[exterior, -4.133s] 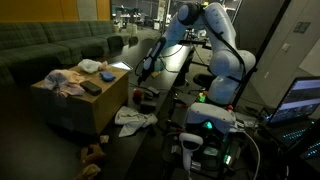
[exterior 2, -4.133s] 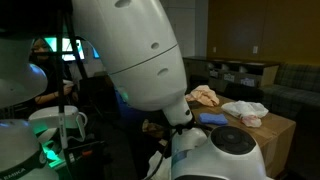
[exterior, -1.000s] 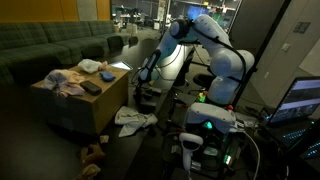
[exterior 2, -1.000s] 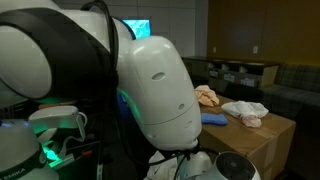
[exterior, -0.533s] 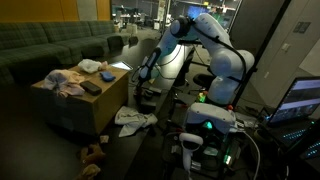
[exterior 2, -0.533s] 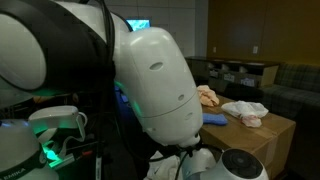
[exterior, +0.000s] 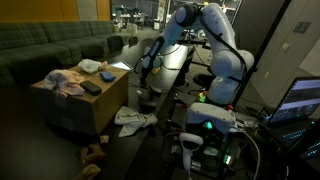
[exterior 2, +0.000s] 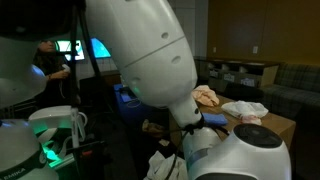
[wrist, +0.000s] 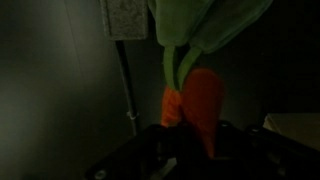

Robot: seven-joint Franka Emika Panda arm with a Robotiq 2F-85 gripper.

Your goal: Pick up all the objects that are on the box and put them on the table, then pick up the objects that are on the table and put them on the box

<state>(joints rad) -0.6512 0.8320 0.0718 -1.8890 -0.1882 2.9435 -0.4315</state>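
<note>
In the wrist view my gripper (wrist: pixel 196 138) is shut on an orange-red soft toy (wrist: pixel 203 95) with green leaves (wrist: pixel 200 30), which hangs clear of the dark surface. In an exterior view the gripper (exterior: pixel 143 76) hovers over the black table (exterior: pixel 160 110), to the right of the tan box (exterior: pixel 75 105). A pinkish-white cloth (exterior: pixel 64 82), a white-grey cloth (exterior: pixel 90 66), a blue cloth (exterior: pixel 106 74) and a flat black piece (exterior: pixel 91 88) lie on the box. The box (exterior 2: pixel 272 132) and cloths (exterior 2: pixel 244 110) also show past the arm.
A white cloth (exterior: pixel 132 118) lies on the table near the box's front corner, and a brown plush toy (exterior: pixel 95 155) lies lower down. A dark green sofa (exterior: pixel 50 45) runs behind the box. The robot base and electronics (exterior: pixel 205 125) stand to the right.
The gripper closed on the orange-red toy at the table and has risen with it. The arm has swung upward; the things on the box have not moved.
</note>
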